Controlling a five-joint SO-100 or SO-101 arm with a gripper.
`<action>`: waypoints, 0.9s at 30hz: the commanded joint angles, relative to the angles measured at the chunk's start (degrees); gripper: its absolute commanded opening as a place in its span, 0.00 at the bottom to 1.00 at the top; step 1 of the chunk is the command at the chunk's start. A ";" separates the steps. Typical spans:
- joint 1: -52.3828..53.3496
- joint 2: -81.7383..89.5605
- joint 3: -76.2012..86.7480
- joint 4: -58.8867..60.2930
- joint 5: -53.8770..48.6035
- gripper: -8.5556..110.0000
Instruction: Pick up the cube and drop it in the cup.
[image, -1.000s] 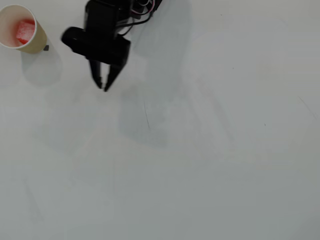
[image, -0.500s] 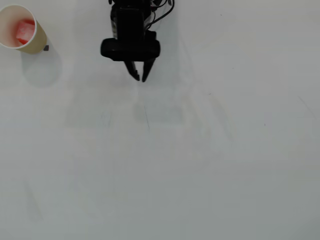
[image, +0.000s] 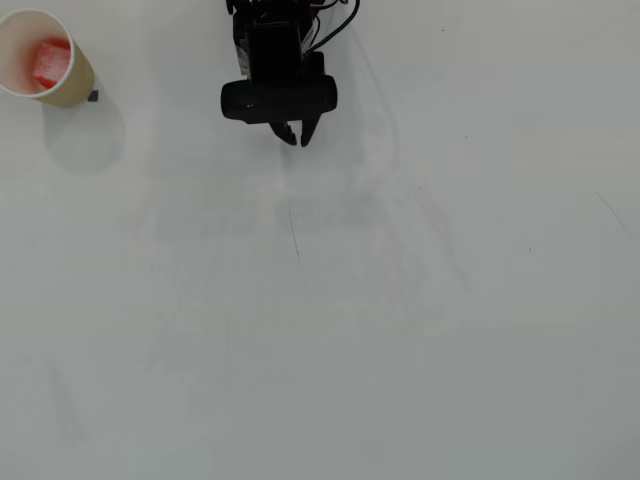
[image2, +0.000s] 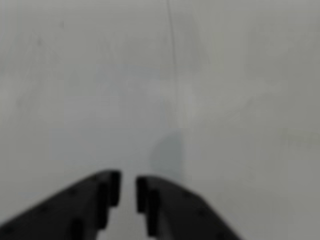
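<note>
A: Starting at the left of the overhead view, what is there?

B: The cup (image: 45, 60) stands in the far corner at about ten o'clock, upright, its open mouth facing the camera. The cube (image: 48, 62) lies inside it, red-pink against the cream wall. A small dark mark (image: 92, 96) sits on the surface (image: 400, 320) just beside the cup's base.

A: And further right?

B: The black arm (image: 275, 45) comes in from twelve o'clock, well apart from the cup. Its gripper (image: 297, 138) points toward six o'clock.

A: How do the jaws stand?

B: Nearly together, with only a narrow slit between them and nothing held; the wrist view shows the gripper (image2: 128, 192) over bare surface (image2: 225, 100). A thin dark line (image: 294, 238) runs down the surface below the tips.
</note>
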 joint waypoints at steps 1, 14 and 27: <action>0.70 2.02 1.93 3.52 -0.09 0.07; 0.70 2.02 1.93 7.73 0.00 0.07; 1.14 2.02 1.93 7.73 0.00 0.07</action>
